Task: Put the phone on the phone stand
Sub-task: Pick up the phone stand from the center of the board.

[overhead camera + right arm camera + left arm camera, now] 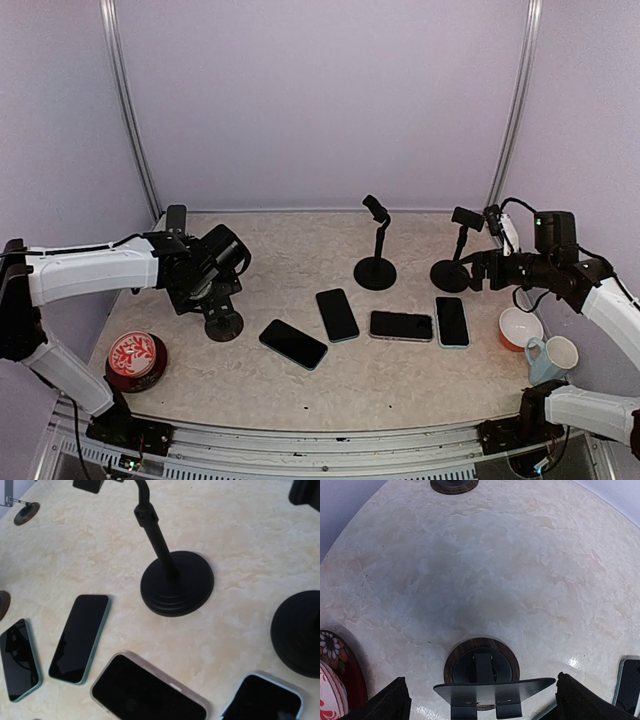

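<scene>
Several dark-screened phones lie in a row mid-table: one [293, 344] at the left, then a second [337, 314], a third [401, 325] and a fourth [452, 321]. Four black phone stands rise beside and behind them: two at the left [223, 322], one in the middle [375, 270] and one at the right [450, 275]. My left gripper [215, 268] hovers over the front left stand, open. In the left wrist view its fingers [390, 702] flank that stand's plate [495, 690] without touching it. My right gripper [478, 272] hangs beside the right stand, open, with nothing held. The right wrist view shows no fingers, only phones [147, 692] and parts of the stands.
A red patterned bowl [137, 358] sits at the front left. An orange-and-white bowl [520, 327] and a pale mug [555, 355] stand at the front right. Lilac walls close off the back and both sides.
</scene>
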You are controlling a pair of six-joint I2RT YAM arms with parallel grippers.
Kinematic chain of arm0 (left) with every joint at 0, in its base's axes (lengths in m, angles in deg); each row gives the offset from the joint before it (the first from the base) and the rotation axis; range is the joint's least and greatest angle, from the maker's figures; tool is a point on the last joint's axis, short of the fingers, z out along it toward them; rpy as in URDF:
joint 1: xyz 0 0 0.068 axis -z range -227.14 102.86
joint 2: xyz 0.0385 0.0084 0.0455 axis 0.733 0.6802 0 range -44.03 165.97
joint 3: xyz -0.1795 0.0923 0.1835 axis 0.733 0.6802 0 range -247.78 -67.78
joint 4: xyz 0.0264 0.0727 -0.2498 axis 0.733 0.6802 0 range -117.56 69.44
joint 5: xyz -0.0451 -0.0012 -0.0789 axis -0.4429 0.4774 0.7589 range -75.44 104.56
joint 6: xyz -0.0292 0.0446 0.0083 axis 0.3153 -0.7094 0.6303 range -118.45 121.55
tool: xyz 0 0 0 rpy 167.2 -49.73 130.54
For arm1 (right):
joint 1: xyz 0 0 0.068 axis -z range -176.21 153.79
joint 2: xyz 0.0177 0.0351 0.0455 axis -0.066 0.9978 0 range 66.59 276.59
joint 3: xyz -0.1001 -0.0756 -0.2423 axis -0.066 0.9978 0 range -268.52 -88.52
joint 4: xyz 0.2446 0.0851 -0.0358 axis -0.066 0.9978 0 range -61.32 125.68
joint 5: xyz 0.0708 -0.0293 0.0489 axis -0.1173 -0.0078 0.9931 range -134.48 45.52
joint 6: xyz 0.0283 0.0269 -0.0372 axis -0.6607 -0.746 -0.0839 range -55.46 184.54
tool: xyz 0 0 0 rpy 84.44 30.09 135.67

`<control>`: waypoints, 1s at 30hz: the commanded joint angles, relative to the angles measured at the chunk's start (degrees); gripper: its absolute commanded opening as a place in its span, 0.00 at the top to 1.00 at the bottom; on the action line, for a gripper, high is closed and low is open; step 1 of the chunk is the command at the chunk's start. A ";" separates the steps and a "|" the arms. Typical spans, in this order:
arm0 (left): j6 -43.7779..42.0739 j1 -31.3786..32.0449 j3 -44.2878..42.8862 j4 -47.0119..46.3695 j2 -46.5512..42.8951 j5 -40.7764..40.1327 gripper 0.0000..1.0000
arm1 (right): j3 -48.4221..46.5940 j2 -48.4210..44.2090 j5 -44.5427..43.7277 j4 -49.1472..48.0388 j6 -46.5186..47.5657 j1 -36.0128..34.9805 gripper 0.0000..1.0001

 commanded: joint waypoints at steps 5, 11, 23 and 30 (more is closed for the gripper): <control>-1.20 0.51 -0.44 -1.80 3.66 -2.48 0.01 | 0.70 -0.17 -0.60 -1.28 -0.11 -0.89 0.00; -2.35 0.60 -0.35 -2.60 4.67 -3.82 0.02 | 0.79 -0.55 -0.69 -1.20 -0.08 -0.89 0.00; -6.98 0.60 0.04 -5.73 6.07 -4.59 0.16 | 1.48 -1.71 -0.69 -1.12 -0.31 -0.96 0.00; -7.68 0.60 0.38 -5.91 7.00 -5.18 0.22 | 1.56 -2.44 -0.87 -0.77 -0.31 -0.92 0.00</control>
